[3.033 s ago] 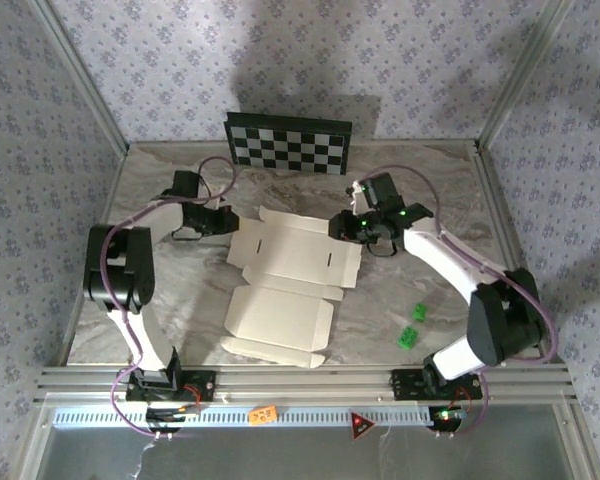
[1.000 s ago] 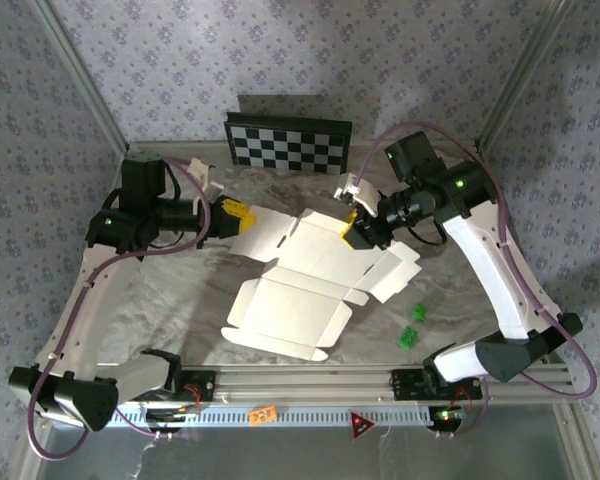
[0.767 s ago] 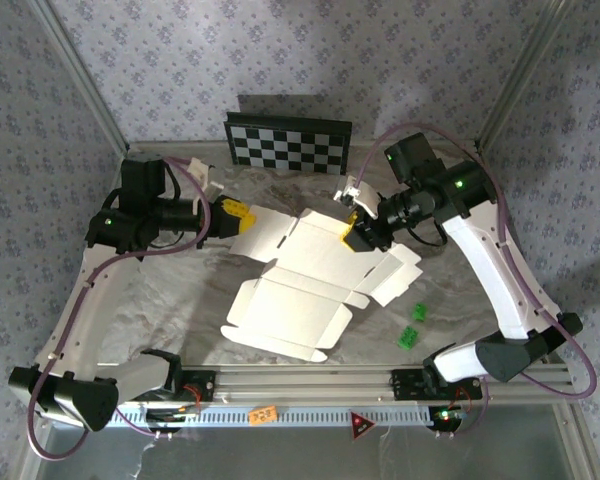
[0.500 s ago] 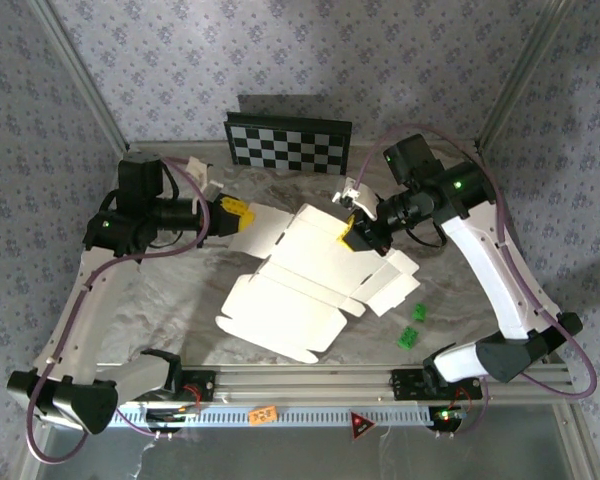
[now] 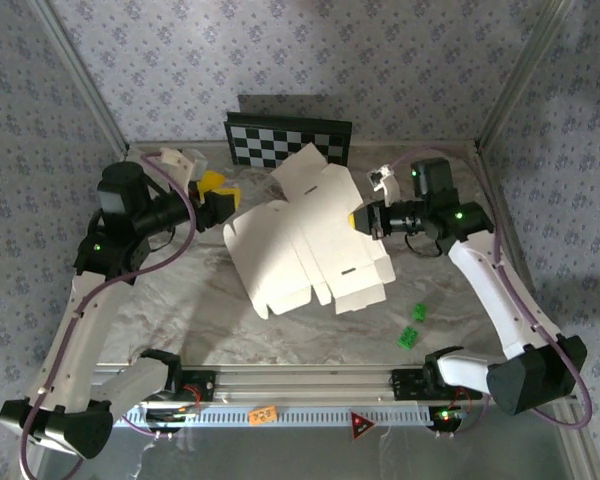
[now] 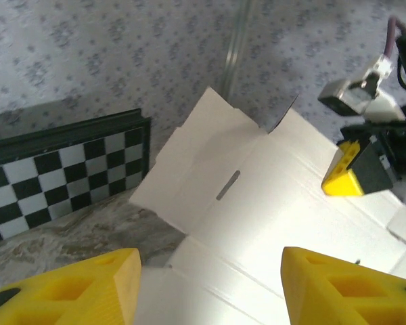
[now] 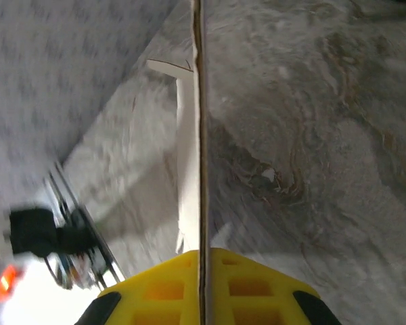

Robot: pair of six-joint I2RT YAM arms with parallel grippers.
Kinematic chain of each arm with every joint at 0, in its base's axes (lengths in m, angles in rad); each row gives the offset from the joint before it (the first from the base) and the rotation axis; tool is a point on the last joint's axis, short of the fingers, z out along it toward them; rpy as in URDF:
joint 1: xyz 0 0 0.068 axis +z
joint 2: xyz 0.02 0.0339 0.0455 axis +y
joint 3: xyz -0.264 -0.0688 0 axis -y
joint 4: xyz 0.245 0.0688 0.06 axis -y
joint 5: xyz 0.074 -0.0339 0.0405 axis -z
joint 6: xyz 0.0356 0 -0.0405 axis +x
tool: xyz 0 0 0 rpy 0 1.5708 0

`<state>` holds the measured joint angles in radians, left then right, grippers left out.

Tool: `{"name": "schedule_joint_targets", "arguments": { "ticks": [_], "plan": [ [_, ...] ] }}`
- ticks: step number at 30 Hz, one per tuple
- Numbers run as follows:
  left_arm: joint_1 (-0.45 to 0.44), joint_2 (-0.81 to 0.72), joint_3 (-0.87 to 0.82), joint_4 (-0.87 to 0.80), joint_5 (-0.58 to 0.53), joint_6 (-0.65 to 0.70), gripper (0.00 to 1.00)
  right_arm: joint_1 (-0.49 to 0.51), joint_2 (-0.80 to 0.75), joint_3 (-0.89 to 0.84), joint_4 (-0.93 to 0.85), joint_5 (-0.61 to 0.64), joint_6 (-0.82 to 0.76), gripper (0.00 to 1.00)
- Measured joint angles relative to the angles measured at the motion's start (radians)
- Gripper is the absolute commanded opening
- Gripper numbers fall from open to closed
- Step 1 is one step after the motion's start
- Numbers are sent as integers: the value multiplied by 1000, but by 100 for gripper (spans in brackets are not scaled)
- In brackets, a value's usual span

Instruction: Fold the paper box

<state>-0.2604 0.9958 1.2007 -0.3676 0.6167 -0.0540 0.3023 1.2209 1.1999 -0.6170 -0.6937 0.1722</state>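
Your paper box is unfolded and up off the table. It sits tilted over the middle-back area with its cream-white face toward the top camera. Its top corner overlaps the checkerboard panel in that view. I can't tell if its lower edge touches the table. 1 thin slot shows in the sheet on the left wrist view.

Your right gripper is clamped on the box's right edge. On the right wrist view the cardboard runs edge-on straight up the frame. The yellow fingers press it from both sides with no gap. The right arm reaches in from the right side of the table.

Your left gripper sits at the box's left, near its upper-left corner, pointing toward it. On the left wrist view its 2 yellow fingers stand wide apart at the bottom corners. The white sheet lies ahead of them and they pinch nothing. I can't tell if either finger touches the cardboard. The same view catches the right gripper's yellow tip on the far edge of the sheet.

2 small green pieces lie on the table near the front right, well apart from the box.
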Motion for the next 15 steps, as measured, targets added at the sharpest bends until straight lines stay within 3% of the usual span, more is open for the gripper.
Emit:
{"name": "schedule_joint_targets", "arguments": {
  "ticks": [7,15],
  "plan": [
    [-6,19,-209,130,-23,-204,56,-3,29,-271,322,45,400,0],
    [-84,113,-397,190,-45,-357,50,-3,119,-355,415,69,513,0]
  ]
}}
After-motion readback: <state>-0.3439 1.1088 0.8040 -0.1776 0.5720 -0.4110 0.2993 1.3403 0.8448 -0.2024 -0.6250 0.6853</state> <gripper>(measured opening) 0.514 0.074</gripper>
